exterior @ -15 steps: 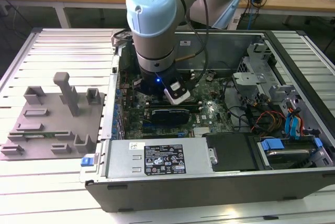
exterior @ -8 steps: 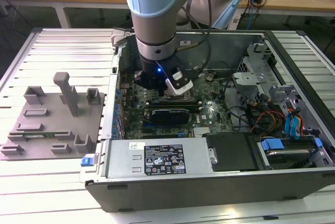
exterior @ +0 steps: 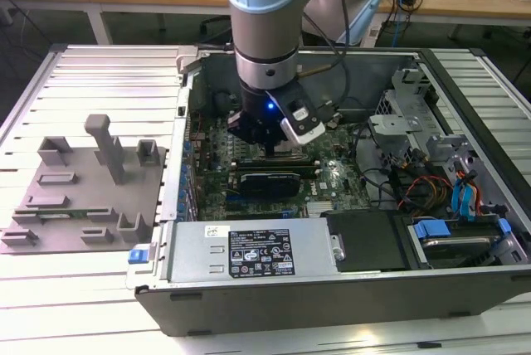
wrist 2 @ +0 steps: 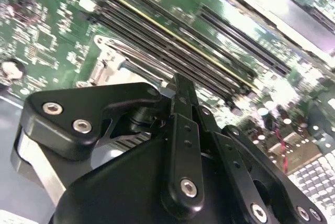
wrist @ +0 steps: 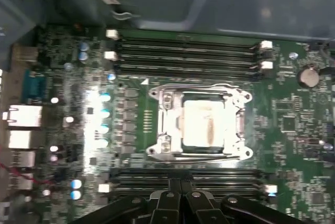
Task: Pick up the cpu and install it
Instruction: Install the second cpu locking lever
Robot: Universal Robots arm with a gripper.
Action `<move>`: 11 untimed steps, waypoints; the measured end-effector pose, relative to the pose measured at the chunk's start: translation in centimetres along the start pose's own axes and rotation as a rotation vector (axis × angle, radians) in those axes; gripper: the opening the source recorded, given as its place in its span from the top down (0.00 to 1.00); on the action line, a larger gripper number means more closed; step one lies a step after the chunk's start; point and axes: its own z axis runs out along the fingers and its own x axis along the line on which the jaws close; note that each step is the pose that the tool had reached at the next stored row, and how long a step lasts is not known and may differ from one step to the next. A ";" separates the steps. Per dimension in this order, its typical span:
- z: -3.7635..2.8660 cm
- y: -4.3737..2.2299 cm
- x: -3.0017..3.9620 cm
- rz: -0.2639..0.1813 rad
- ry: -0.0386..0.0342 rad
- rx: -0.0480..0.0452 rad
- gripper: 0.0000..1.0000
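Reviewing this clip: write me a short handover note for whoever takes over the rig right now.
Hand: low inside the open computer case, just above the motherboard; it is closed and empty.
cpu: pale silvery top lies inside the metal-framed socket in the first wrist view, between the memory slots.
Done: cpu appears placed in the socket.
Left: whether it is fully seated and locked cannot be told. Grey tray lies beside the case.

Exterior view looks down from in front of the open grey metal computer case [exterior: 249, 297], only the arm's lower end visible. Both wrist views sit close above the green motherboard [wrist: 293, 130] inside that case, sharing its dark memory slots [wrist 2: 172, 46].
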 end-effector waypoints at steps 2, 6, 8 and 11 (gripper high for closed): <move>0.07 0.05 -0.72 0.001 0.0000 0.0007 0.89; 0.18 0.35 -1.17 0.001 -0.0002 0.0008 0.89; 0.25 0.89 -1.20 0.001 0.0000 0.0008 0.89; 0.35 1.43 -1.22 0.001 -0.0001 0.0008 0.89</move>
